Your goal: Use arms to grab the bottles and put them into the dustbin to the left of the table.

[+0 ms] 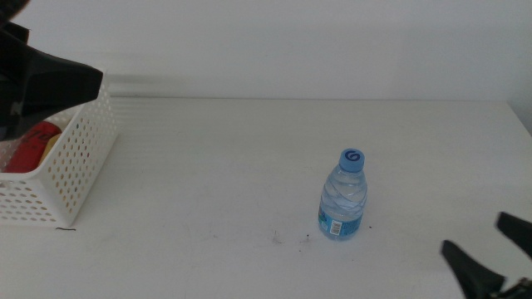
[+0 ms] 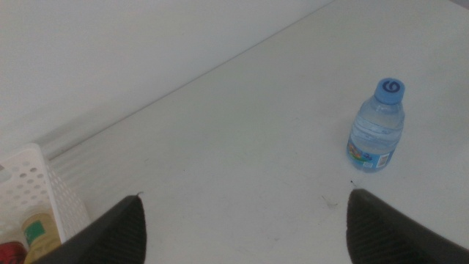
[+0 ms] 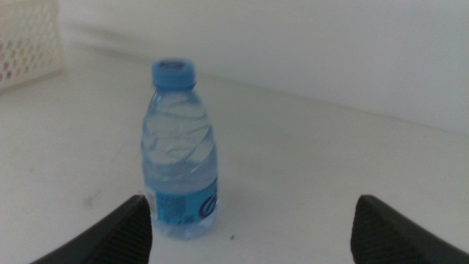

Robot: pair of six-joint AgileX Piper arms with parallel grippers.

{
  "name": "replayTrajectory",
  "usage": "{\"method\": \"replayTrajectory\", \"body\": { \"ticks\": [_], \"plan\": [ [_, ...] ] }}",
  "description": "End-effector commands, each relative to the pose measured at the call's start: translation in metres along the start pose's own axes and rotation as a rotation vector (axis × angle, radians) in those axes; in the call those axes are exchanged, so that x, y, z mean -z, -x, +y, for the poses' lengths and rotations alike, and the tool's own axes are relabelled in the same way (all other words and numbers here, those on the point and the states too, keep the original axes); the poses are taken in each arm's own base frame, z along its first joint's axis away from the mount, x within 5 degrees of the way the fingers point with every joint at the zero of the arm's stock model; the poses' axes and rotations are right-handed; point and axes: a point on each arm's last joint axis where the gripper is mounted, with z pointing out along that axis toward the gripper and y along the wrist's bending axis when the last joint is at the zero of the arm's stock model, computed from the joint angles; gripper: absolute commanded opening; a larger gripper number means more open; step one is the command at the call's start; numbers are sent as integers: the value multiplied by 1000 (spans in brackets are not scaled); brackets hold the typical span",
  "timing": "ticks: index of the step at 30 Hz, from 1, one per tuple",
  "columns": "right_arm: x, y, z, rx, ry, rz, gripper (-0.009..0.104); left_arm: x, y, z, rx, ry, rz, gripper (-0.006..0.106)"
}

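Note:
A clear water bottle (image 1: pixel 343 197) with a blue cap stands upright on the white table (image 1: pixel 208 166), right of centre. At the table's left side is the dustbin (image 1: pixel 66 178), a white perforated basket. A red can (image 1: pixel 32 146) lies inside it, and the left wrist view shows a yellow juice bottle (image 2: pixel 40 235) beside the can. My left gripper (image 1: pixel 50 83) hovers over the dustbin, open and empty, far from the water bottle (image 2: pixel 376 128). My right gripper (image 1: pixel 474 232) is low at the front right, open, facing the water bottle (image 3: pixel 179 154) from a short distance.
A few dark specks (image 1: pixel 277 239) mark the table in front of the bottle. The table's far edge meets a plain white wall (image 1: pixel 291 50). The dustbin (image 3: pixel 29 40) shows behind the bottle in the right wrist view.

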Motion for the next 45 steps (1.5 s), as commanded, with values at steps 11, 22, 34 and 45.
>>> {"method": "replayTrajectory", "body": {
  "ticks": [11,22,34,45],
  "plan": [
    [-42,-12,11,-120,133,-119,92,0,0,-1,1,-5,-15,94],
    [-84,-26,23,-253,145,-14,92,0,0,-1,-1,-2,-13,94],
    [-142,-39,35,-65,116,19,92,0,0,-1,-1,-2,-13,94],
    [-211,-41,47,-29,162,117,63,0,0,-1,-1,-2,-13,94]
  ]
}}
